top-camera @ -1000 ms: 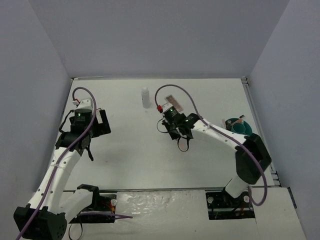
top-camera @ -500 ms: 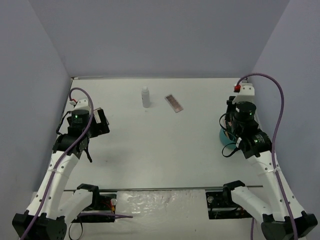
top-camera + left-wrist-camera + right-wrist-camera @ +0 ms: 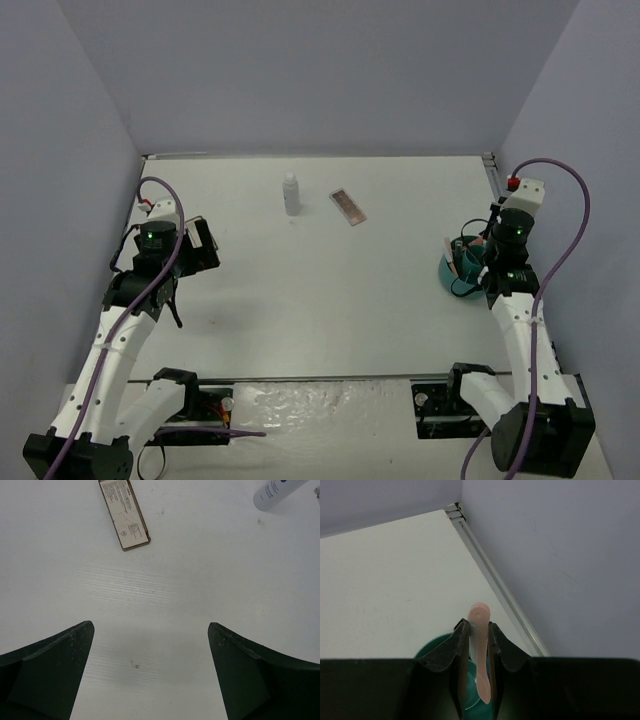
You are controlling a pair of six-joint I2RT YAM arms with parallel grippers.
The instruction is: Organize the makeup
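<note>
The right gripper (image 3: pixel 478 626) is clamping a thin, flat pale-pink stick (image 3: pixel 479 614) with a rounded tip, one dark finger pressing in on each side of it. It is hanging directly over the round teal tub (image 3: pixel 447 270), which is sitting near the right edge of the white table (image 3: pixel 320 310), close to the side wall. The lower end of the stick is showing against the teal inside of the tub, though I cannot tell whether it is touching anything in there.

Over on the left side, the left gripper (image 3: pixel 150 625) is hovering above bare tabletop with its fingers spread wide apart, gripping nothing. In its wrist view two things are lying beyond it. One is a flat rectangular brown-pink palette (image 3: pixel 124 514) with a printed label facing up, and the other is a small whitish bottle (image 3: pixel 277 490).

From overhead, the bottle is standing upright toward the far middle of the table. The palette is lying at a slant near it on the right, not touching it. Both are sitting well apart from the tub and from either gripper.
</note>
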